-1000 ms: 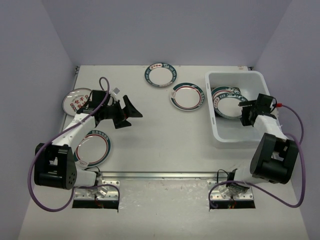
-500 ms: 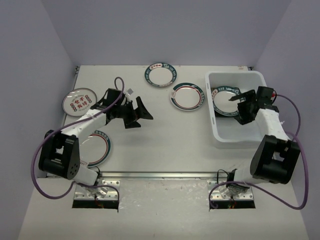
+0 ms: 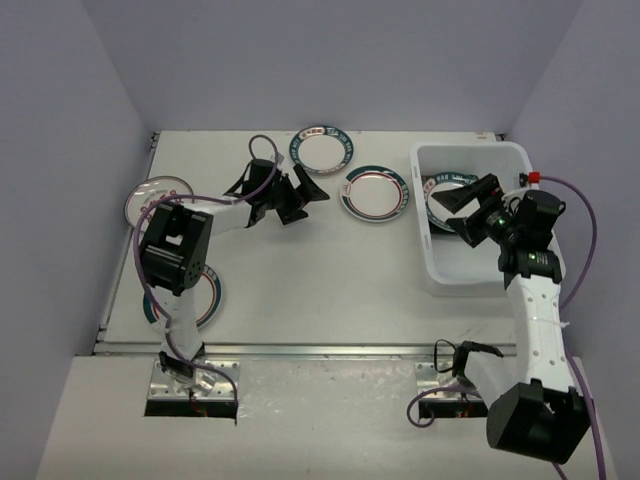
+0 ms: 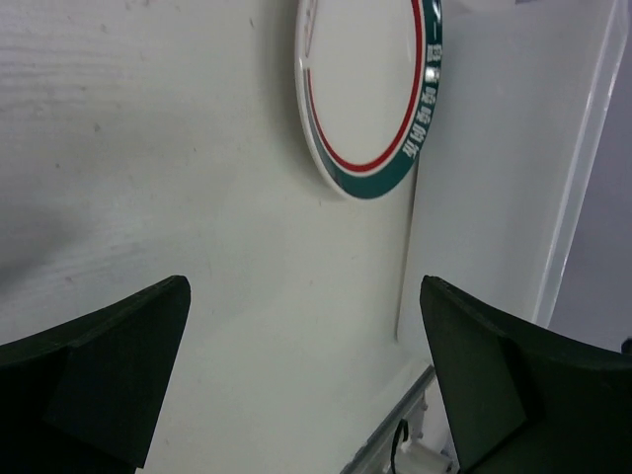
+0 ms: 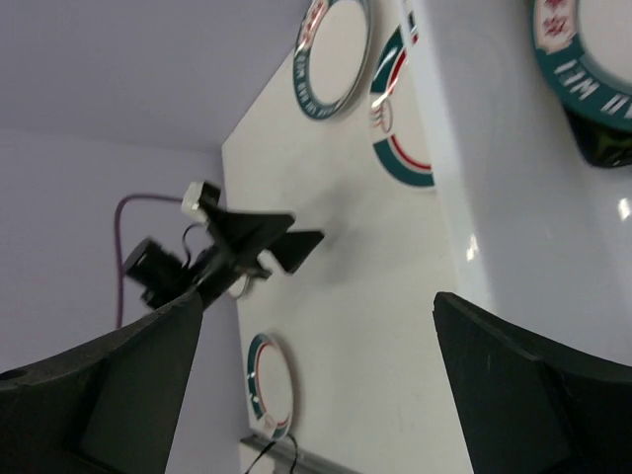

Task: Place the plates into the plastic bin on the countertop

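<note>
Across the countertop (image 3: 330, 290), four plates lie outside the plastic bin (image 3: 445, 278): far plate (image 3: 321, 149), teal-rimmed; middle plate (image 3: 375, 192), teal-rimmed, just beside the bin's left wall; medallion plate (image 3: 148, 200), at the left edge; near plate (image 3: 208, 298), partly hidden by the left arm. Binned plate (image 5: 592, 30) lies inside the bin. Left gripper (image 3: 308, 190): fingers spread, holding nothing, near the middle plate. Right gripper (image 3: 452, 212): fingers spread wide, holding nothing, over the bin.

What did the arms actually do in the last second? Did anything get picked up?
The left claw swept right and farther away, toward the plate beside the plastic bin, open and empty. The right claw shifted left over the bin, also open. Nothing was grabbed; the other plates and the bin stayed put.
</note>
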{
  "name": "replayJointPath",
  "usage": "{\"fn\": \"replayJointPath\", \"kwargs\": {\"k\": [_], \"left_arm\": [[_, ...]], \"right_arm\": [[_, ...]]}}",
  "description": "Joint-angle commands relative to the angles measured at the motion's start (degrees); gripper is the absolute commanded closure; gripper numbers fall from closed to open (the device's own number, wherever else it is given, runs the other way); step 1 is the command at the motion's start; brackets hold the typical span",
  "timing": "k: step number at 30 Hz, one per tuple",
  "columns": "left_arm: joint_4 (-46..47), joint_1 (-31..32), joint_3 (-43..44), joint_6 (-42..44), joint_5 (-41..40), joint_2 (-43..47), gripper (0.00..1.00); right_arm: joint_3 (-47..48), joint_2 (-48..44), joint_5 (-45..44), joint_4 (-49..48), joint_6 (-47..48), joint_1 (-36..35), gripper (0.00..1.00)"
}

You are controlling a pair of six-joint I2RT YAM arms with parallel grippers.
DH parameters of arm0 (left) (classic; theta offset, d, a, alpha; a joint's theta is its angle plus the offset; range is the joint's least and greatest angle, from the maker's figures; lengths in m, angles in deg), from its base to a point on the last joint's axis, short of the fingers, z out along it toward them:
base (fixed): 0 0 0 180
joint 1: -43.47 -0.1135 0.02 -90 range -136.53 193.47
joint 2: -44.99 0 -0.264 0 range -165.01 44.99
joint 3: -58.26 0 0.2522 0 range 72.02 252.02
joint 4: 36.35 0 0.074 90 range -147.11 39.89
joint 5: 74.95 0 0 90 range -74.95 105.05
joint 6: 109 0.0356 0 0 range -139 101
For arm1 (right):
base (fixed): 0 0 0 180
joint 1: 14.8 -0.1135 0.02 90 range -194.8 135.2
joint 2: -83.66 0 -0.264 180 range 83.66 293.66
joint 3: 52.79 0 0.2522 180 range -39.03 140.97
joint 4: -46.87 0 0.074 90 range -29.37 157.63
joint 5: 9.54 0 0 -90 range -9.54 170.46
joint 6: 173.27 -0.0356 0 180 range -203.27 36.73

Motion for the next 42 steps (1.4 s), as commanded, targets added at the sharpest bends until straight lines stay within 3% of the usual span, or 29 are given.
{"fn": "replayJointPath", "kwargs": {"k": [1,10,14,16,21,24,25,27,32,37,39,40,42], "left_arm": [[11.03,0.67,5.16,-7.13,-2.88,-8.56,0.0],[8.87,3.21,16.87,-15.12,-4.69,-24.49,0.0],[4.71,4.83,21.33,-18.28,-5.29,-29.75,0.07],[5.41,5.29,21.19,-19.7,-5.31,-31.03,0.18],[2.02,5.84,25.63,-19.61,-3.45,-34.84,0.67],[1.27,5.8,26.3,-18.97,-3.42,-34.96,0.85],[1.05,5.69,26.35,-18.53,-3.64,-34.63,0.96],[0.7,5.6,26.82,-17.54,-3.56,-34.4,1.0],[2.04,5.97,23.84,-11.38,-1.74,-27.84,1.0],[7.6,6.63,5.66,-5.15,0.4,-8.03,1.0],[7.86,6.52,-2.21,-2.33,1.54,1.92,1.0],[7.32,6.46,-5.46,0.83,2.85,6.6,1.0],[5.62,6.41,-9.56,4.45,7.44,13.87,1.0]], "right_arm": [[-2.16,-4.86,11.17,-3.9,-2.44,-1.52,0.01],[-0.04,-7.09,13.4,-0.87,-1.31,-2.89,0.01],[-0.55,-7.58,12.8,-1.3,-1.07,-2.83,0.01],[-0.25,-7.46,12.82,-1.07,-0.73,-2.89,0.01],[1.75,-6.48,13.28,-0.59,-0.12,-2.89,0.01],[2.52,-5.96,13.36,-0.38,0.13,-2.83,0.01],[2.9,-5.58,13.47,-0.32,0.13,-2.88,0.01],[3.21,-5.1,13.65,-0.4,0.26,-2.83,0.01],[4.57,-3.35,16.08,-2.95,1.43,-2.91,0.01],[4.1,-2.71,15.28,-7.7,-0.91,-2.92,0.01],[3.43,-0.77,20.34,-15.09,-3.43,-3.02,0.01],[3.43,3.11,27.32,-20.82,-5.31,-3.16,0.01],[3.87,6.05,28.22,-19.4,-4.06,-3.11,0.01]]}}
